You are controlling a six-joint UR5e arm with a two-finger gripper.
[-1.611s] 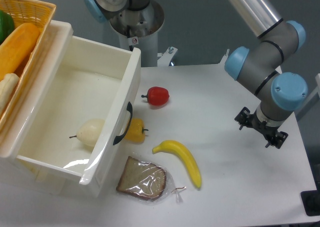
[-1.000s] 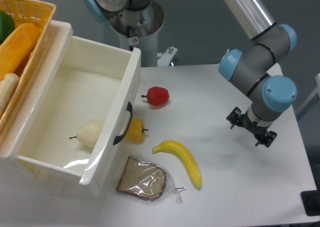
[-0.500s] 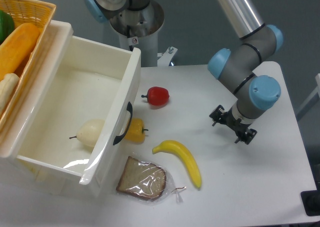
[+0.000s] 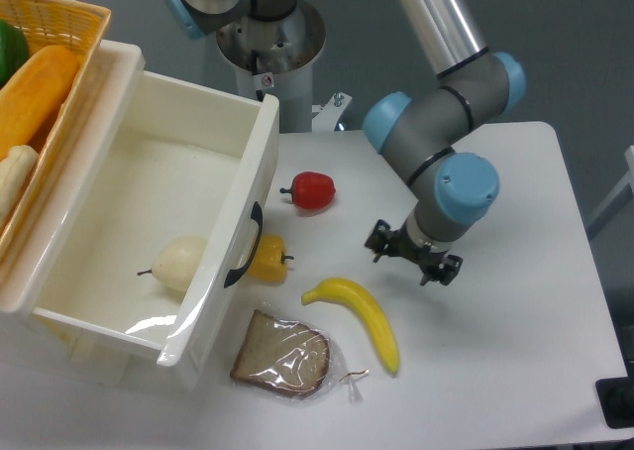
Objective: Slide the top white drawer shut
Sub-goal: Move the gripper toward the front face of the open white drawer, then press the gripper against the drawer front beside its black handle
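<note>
The top white drawer (image 4: 223, 262) is pulled far out toward the table's middle, its black curved handle (image 4: 247, 246) facing right. A pale pear (image 4: 179, 262) lies inside it. My gripper (image 4: 414, 257) hangs over the table to the right of the drawer front, up and to the right of the banana's middle and well apart from the handle. Its fingers point down under the wrist, spread wide open.
A red pepper (image 4: 313, 189) and a yellow pepper (image 4: 267, 259) lie by the drawer front. A banana (image 4: 363, 319) and wrapped bread (image 4: 282, 359) sit nearer the front edge. A woven basket (image 4: 45, 83) of produce stands on the cabinet's top left.
The arm has swept steadily leftward across the table, from near the right edge to just right of the banana. The drawer and the food items have stayed put.
</note>
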